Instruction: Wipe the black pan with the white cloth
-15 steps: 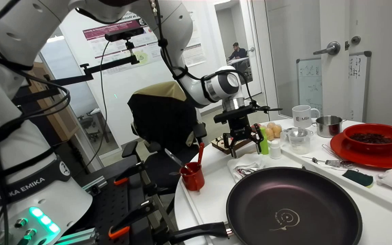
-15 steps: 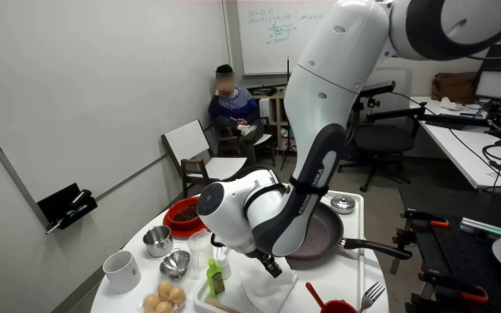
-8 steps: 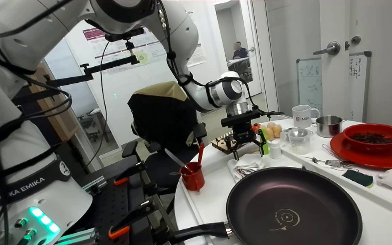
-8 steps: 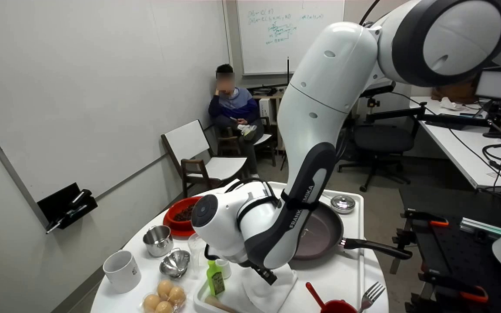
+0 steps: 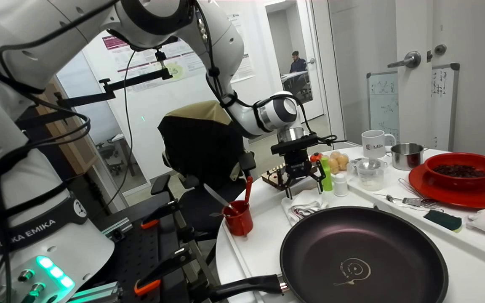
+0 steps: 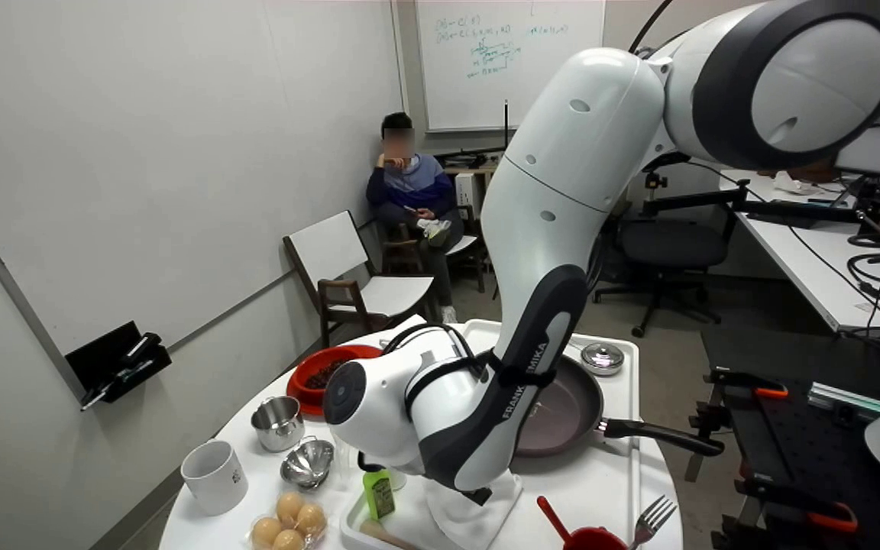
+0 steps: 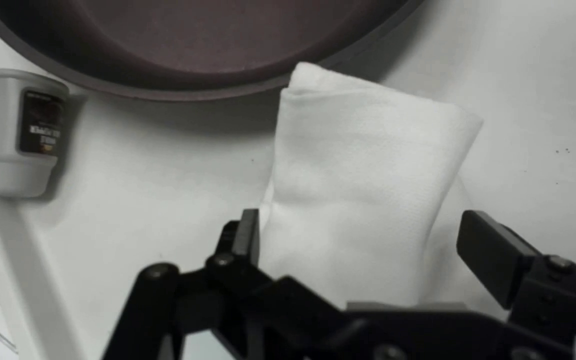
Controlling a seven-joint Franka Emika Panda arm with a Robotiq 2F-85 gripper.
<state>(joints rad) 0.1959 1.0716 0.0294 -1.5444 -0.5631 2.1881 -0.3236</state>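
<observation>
The white cloth lies folded on the white tray and shows in both exterior views (image 5: 307, 205) (image 6: 478, 518) and in the wrist view (image 7: 363, 150). The black pan (image 5: 364, 248) stands beside it; its rim meets the cloth's edge in the wrist view (image 7: 213, 45), and the arm partly hides it in an exterior view (image 6: 562, 416). My gripper (image 5: 305, 195) is open and points down just above the cloth. In the wrist view its fingers (image 7: 359, 220) stand on either side of the folded cloth, with nothing held. I cannot tell whether the fingertips touch the cloth.
A white shaker (image 5: 340, 185) and a green bottle (image 5: 326, 174) stand close to the gripper. A red cup (image 5: 239, 221) with utensils is near the table edge. Eggs (image 6: 289, 521), a white mug (image 6: 215, 477) and a red bowl (image 5: 463, 170) are around. The pan's handle (image 6: 661, 435) sticks out past the tray.
The arm has lowered, bringing the open gripper closer to the cloth, then shifted slightly sideways over it. The cloth and pan have not moved.
</observation>
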